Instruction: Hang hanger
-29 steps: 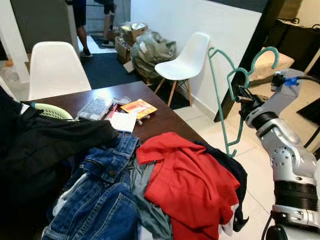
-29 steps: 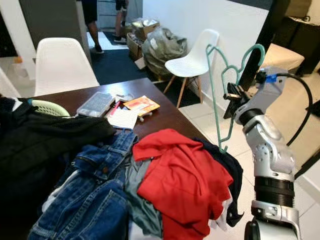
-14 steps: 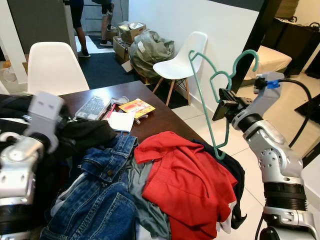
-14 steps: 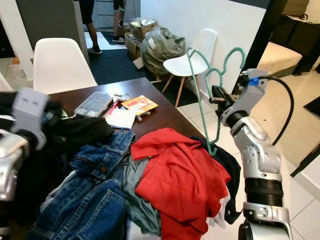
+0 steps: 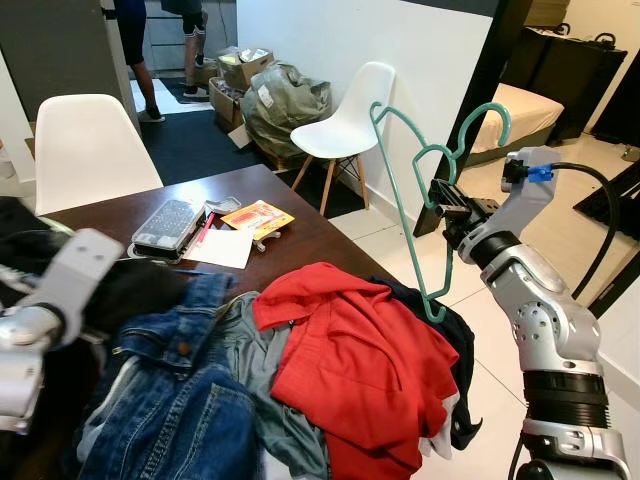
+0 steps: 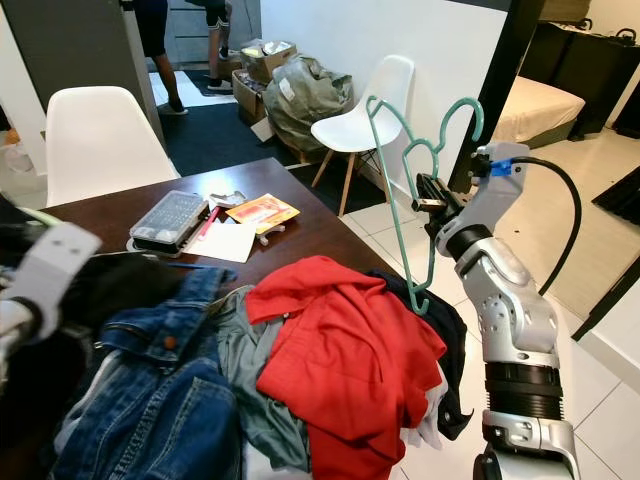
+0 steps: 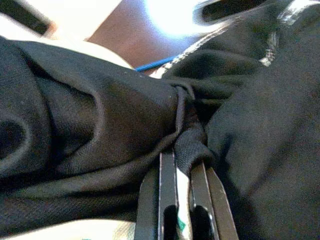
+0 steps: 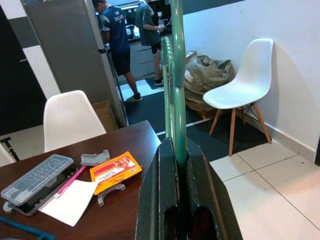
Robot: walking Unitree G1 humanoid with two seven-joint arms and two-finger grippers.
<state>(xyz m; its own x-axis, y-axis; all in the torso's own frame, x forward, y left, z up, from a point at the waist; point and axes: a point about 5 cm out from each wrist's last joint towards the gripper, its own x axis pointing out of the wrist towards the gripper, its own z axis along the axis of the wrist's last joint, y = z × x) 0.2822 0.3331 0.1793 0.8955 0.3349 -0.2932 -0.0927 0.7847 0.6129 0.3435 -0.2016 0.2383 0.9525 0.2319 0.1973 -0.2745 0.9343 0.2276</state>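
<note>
Right pincer (image 5: 447,207), arm raised and bent, clamps the teal hanger (image 5: 420,180) upright right of the worktop (image 5: 300,235); left pincer (image 7: 182,172) pinches black cloth (image 7: 100,120).

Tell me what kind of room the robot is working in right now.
Likely a home dining area: a dark wooden table heaped with clothes, white chairs around it, and a bed through the doorway.
</note>
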